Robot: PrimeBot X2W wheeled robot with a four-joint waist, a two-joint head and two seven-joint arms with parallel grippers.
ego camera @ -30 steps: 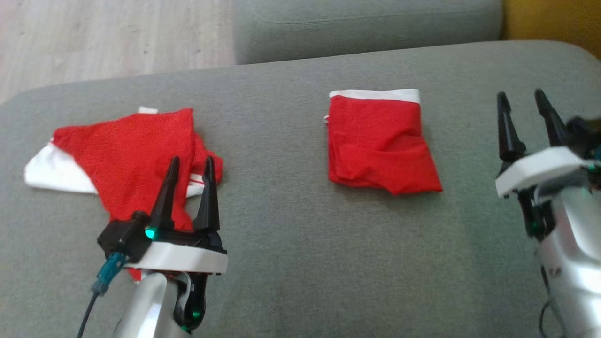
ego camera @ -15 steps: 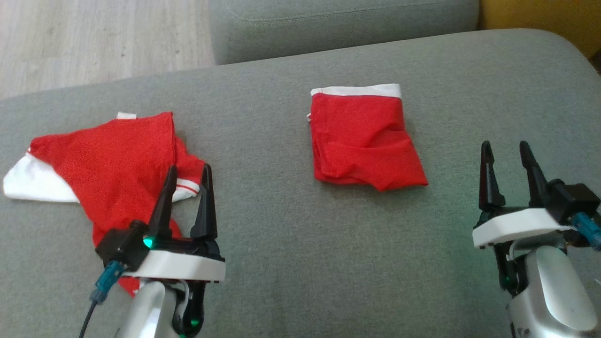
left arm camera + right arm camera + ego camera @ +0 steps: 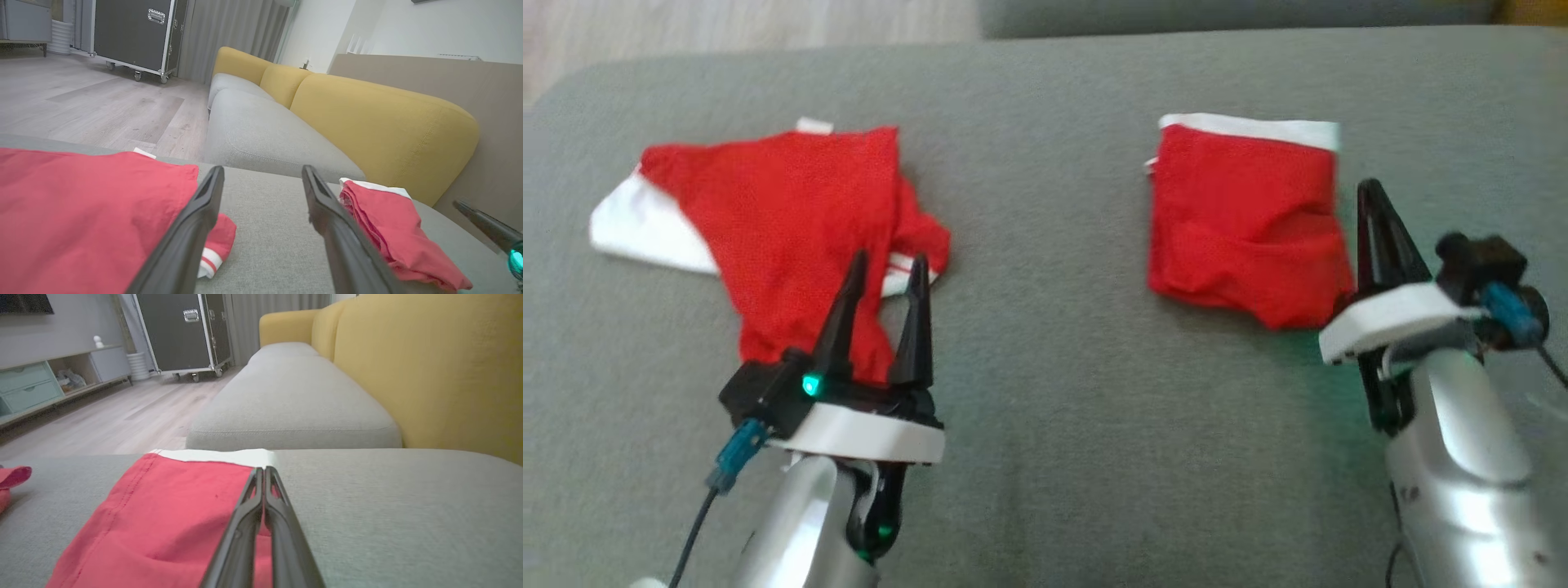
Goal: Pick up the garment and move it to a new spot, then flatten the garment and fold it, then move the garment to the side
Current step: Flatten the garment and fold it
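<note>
At the right edge of the folded garment [image 3: 1241,220], which lies on the grey seat cushion [image 3: 1045,408] with its white band [image 3: 1250,131] at the far end, the right tool [image 3: 1370,196] has its two dark fingers [image 3: 245,531] pressed together. In its wrist view the tips sit over the red cloth just short of the band, but I cannot tell whether any cloth is pinched between them. The fingers run along that edge, parallel to the garment's slightly longer band-to-hem axis, so the cloth lies immediately to this tool's left. This arm looks the nearer one for shifting it aside. Well apart to the folded garment's left, the left tool [image 3: 890,261] stands spread and empty over the near part of a crumpled red garment [image 3: 784,204].
</note>
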